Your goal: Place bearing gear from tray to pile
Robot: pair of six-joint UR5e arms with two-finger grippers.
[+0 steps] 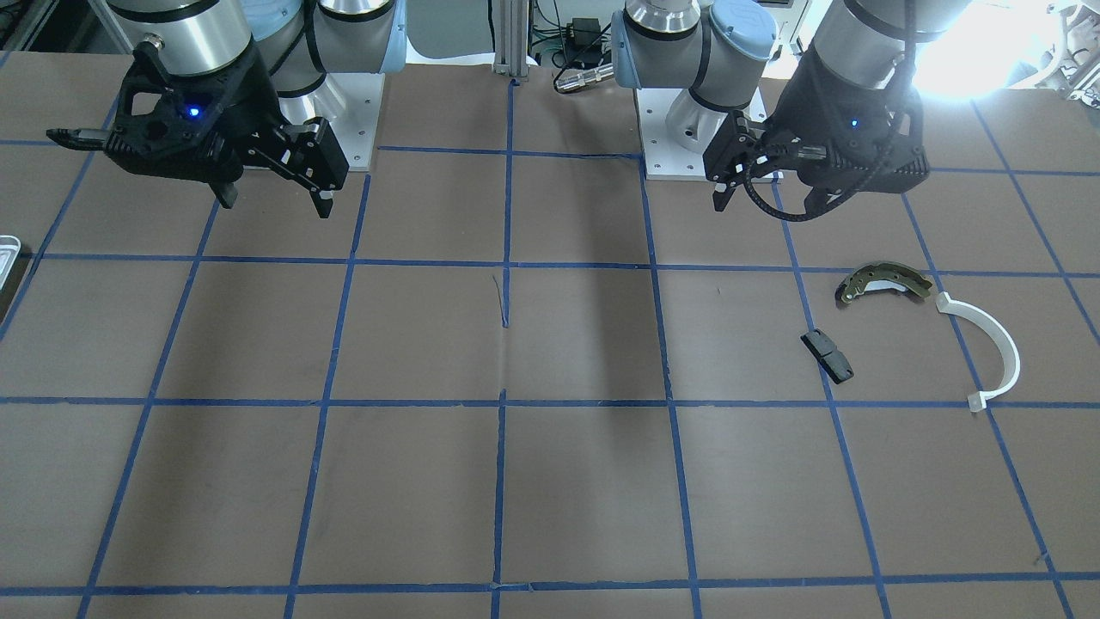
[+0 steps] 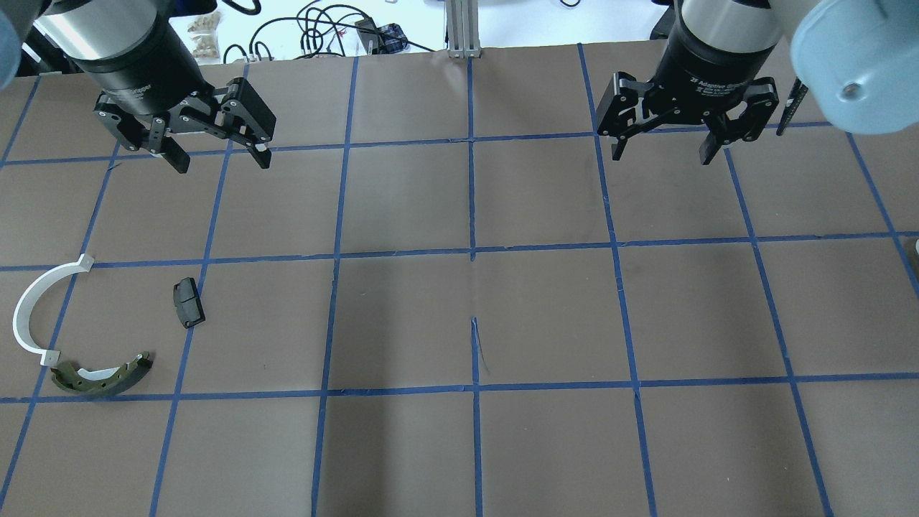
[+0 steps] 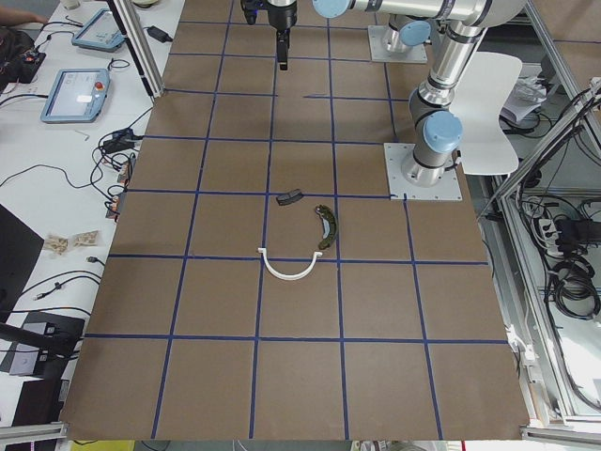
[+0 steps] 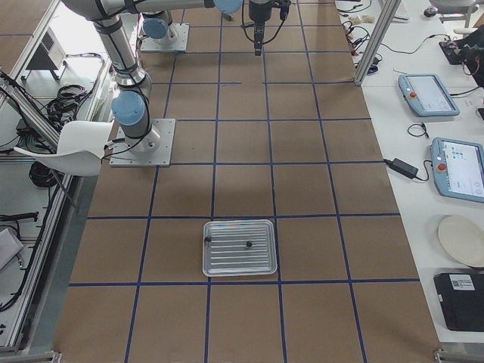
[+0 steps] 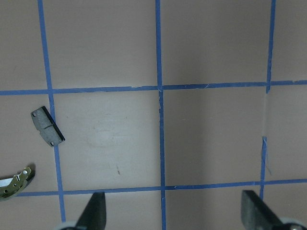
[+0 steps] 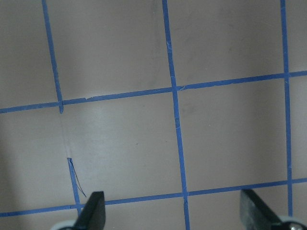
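Spread wide above the table (image 2: 402,323): left gripper (image 2: 222,162), right gripper (image 2: 662,155). In the tray (image 4: 227,262), near the right end, two tiny dark parts (image 4: 249,244), gear not distinguishable. Pile (image 2: 188,302) well apart, at the left end.

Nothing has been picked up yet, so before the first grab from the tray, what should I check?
1. Open, empty left tool: ok.
2. Open, empty right tool: ok.
3. Unobstructed tray, lying flat: ok.
4. Bearing gear spotted on it: cannot tell; only small dark specks show.
5. Bare table at the drop spot, between brake shoe, white arc and black block: ok.
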